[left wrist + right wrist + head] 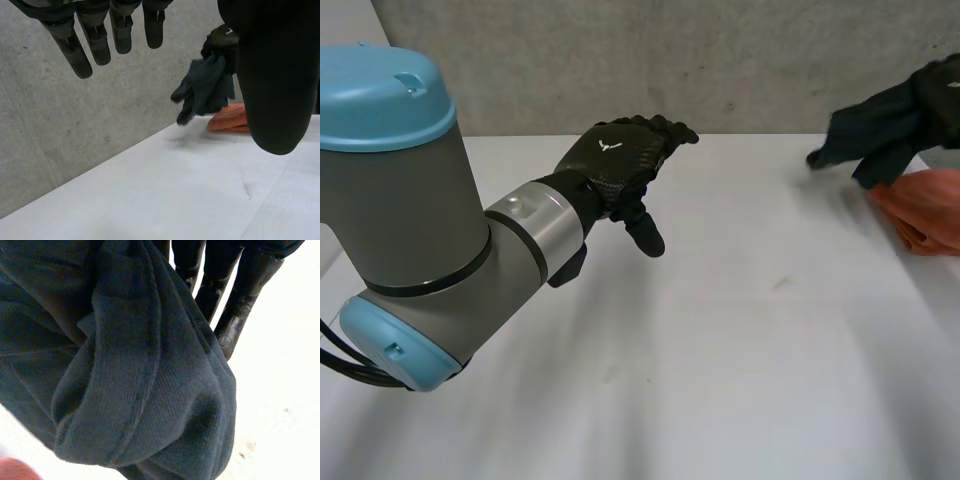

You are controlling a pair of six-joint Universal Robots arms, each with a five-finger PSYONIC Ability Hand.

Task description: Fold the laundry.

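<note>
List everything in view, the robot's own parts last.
dark cloth: one, dark blue-black, bunched and held up off the far right of the table
orange cloth: one, orange, lying on the table below the dark cloth
table: one, white, under both hands
wall: one, grey concrete, behind the table
left hand: one, black, fingers relaxed, above the table, holding nothing
right hand: one, black, holding the dark cloth
left arm: one, grey with light-blue caps

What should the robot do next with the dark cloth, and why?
Probably bring the dark cloth to the bare middle of the white table and lay it down: the right hand holds it bunched up by the orange cloth, and the left hand is open.
</note>
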